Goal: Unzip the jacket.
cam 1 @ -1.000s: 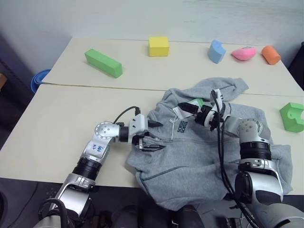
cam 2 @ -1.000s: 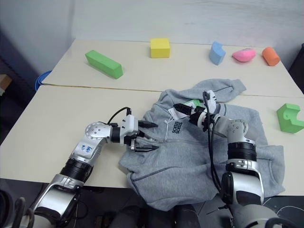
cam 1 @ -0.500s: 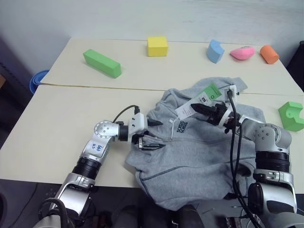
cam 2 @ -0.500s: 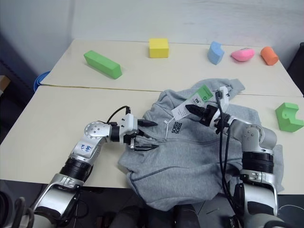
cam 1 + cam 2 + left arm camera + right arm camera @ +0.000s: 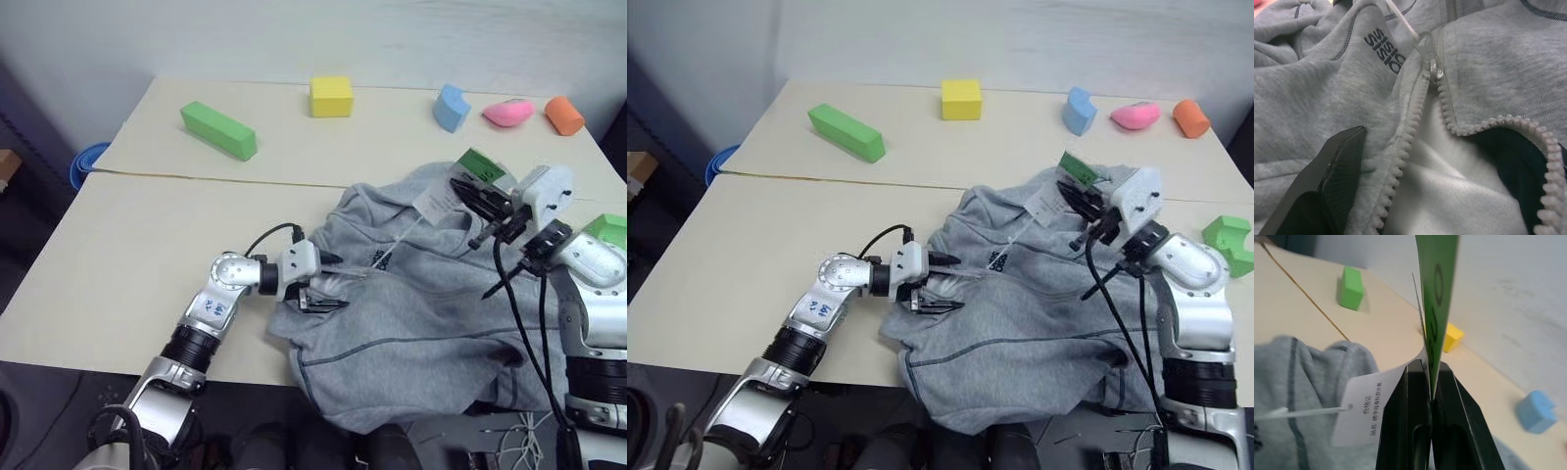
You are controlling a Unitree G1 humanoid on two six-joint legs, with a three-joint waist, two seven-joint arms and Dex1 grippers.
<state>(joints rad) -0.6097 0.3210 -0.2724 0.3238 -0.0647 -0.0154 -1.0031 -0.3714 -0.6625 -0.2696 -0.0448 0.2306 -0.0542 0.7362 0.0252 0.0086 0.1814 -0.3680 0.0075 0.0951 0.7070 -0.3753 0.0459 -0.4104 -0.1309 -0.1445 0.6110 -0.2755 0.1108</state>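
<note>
The right gripper point(image 5: 470, 196) had closed on the green hang tag point(image 5: 1436, 308) and lifted up and back toward the robot's right, away from the jacket's chest where it sat a second before. The white tag point(image 5: 1369, 409) hung just below its fingers, and the thin string from the tags ran taut down to the zipper slider point(image 5: 1432, 68). The jacket point(image 5: 421, 313) lay spread on the table point(image 5: 127, 255), its zipper parted a short way below the slider. The left gripper point(image 5: 323, 284) stayed wide open over the chest beside the zipper, one finger point(image 5: 1327, 181) resting on the fleece, holding nothing. Pulling by the tag probably tugged the slider, but the zipper remained mostly closed.
</note>
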